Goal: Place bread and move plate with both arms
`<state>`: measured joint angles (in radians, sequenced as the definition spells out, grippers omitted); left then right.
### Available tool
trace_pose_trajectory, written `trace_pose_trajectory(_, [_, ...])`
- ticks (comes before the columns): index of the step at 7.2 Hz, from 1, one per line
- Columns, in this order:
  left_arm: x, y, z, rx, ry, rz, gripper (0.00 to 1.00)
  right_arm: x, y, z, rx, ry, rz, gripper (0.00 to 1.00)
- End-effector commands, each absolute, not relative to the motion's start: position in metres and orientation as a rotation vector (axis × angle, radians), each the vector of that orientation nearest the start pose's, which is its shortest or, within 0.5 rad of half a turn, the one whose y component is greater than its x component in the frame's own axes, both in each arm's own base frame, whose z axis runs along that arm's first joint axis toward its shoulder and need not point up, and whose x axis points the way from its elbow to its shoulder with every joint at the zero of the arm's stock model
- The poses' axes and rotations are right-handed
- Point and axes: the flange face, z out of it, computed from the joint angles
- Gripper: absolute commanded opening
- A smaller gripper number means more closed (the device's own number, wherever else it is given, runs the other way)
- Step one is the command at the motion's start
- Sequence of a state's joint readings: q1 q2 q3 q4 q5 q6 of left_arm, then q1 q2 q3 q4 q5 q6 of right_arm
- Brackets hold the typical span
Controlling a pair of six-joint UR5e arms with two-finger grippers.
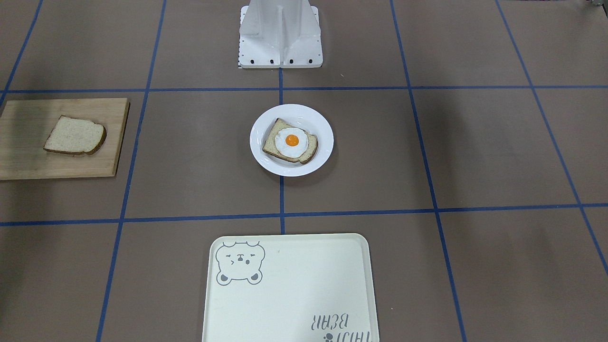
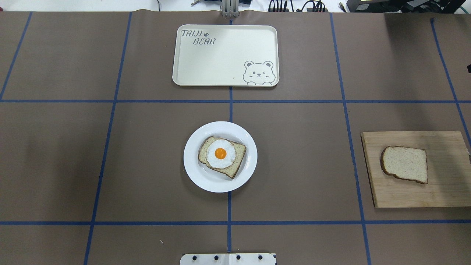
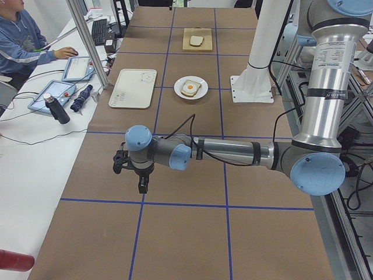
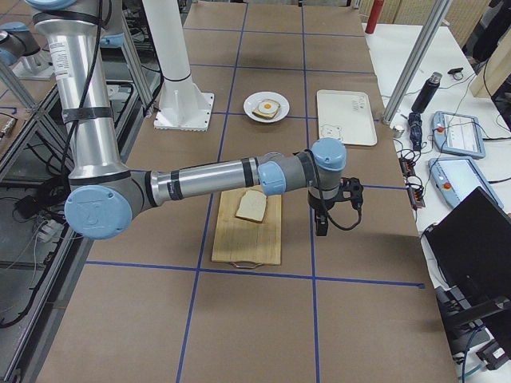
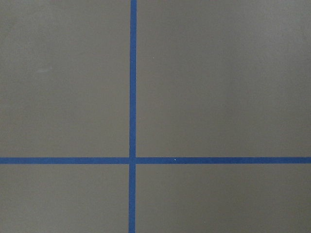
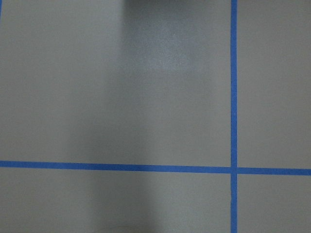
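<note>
Distantly, left tool (image 3: 143, 186), right tool (image 4: 321, 229), grip unreadable

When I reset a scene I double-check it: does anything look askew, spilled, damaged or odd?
Nothing stands out. The bread lies flat on the wooden board, the egg-topped slice sits within the plate, and the bear tray lies square to the grid. The board is square to the tape lines; no spills or damage show.
</note>
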<state>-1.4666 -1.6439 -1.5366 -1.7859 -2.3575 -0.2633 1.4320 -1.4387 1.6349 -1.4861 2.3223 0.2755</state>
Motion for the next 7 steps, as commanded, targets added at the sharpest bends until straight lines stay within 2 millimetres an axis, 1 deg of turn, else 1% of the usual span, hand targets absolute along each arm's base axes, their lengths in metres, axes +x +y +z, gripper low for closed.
trace_pose_trajectory(1, [-0.007,-0.523,0.631,0.127,0.822,-0.035,0.99,-0.017,-0.556,0.556,0.121,-0.821,0.001,1.00])
trace_pose_trajectory(2, [-0.008,-0.522,0.621,0.156,0.816,-0.030,0.99,-0.019,-0.550,0.561,0.150,-0.825,-0.019,1.00])
trace_pose_trajectory(3, [-0.007,-0.522,0.619,0.176,0.822,-0.023,0.99,-0.023,-0.549,0.558,0.167,-0.833,-0.035,1.00])
trace_pose_trajectory(4, [-0.007,-0.522,0.616,0.185,0.830,-0.017,0.99,-0.035,-0.548,0.557,0.159,-0.836,-0.053,1.00])
trace_pose_trajectory(5, [-0.007,-0.522,0.615,0.206,0.830,-0.005,0.99,-0.044,-0.542,0.562,0.152,-0.834,-0.069,1.00])
trace_pose_trajectory(6, [-0.005,-0.524,0.611,0.252,0.833,0.013,0.99,-0.054,-0.536,0.562,0.176,-0.848,-0.097,1.00])
trace_pose_trajectory(7, [-0.006,-0.521,0.616,0.246,0.831,0.010,0.99,-0.057,-0.528,0.566,0.184,-0.872,-0.113,1.00])
